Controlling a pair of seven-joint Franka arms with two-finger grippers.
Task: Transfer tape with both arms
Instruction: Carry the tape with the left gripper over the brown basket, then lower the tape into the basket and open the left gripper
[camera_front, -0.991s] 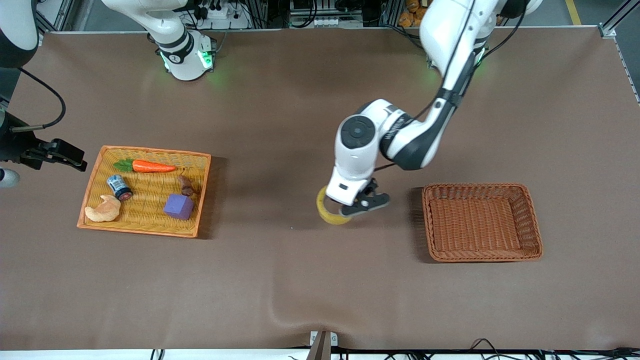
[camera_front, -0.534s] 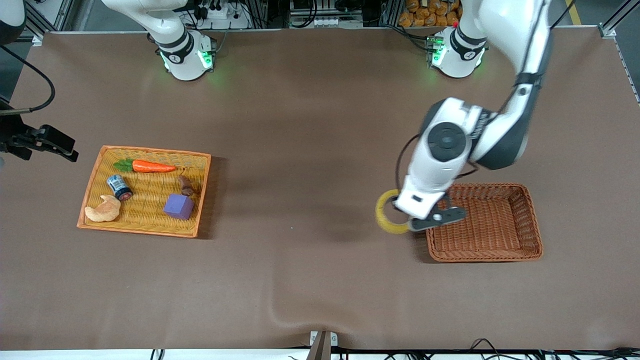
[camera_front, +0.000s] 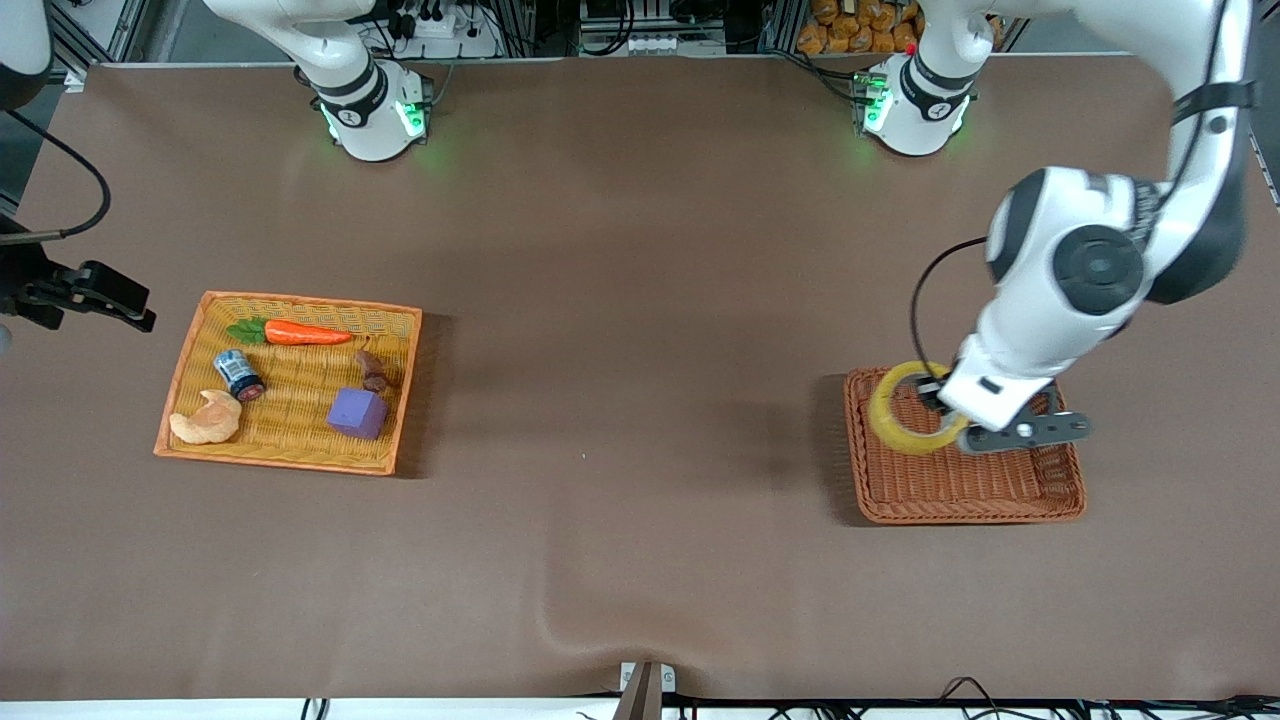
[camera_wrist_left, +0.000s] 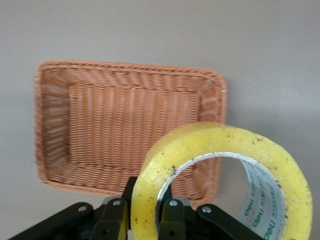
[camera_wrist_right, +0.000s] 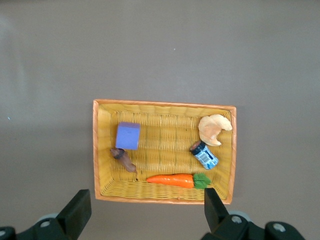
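The tape, a translucent yellow ring with a grey core, hangs tilted over the brown wicker basket, above its end nearest the table's middle. My left gripper is shut on the ring's wall. In the left wrist view the black fingers pinch the tape at my left gripper, with the basket below and nothing inside it. My right gripper waits open in the air past the yellow tray's outer end. Its fingers stand wide at my right gripper.
The yellow tray at the right arm's end holds a carrot, a blue-labelled can, a croissant, a purple cube and a small brown piece. The right wrist view looks down on this tray.
My left arm has carried the tape from over mid-table toward its own end, and it now hangs above the brown basket. My right gripper has drifted slightly outward.
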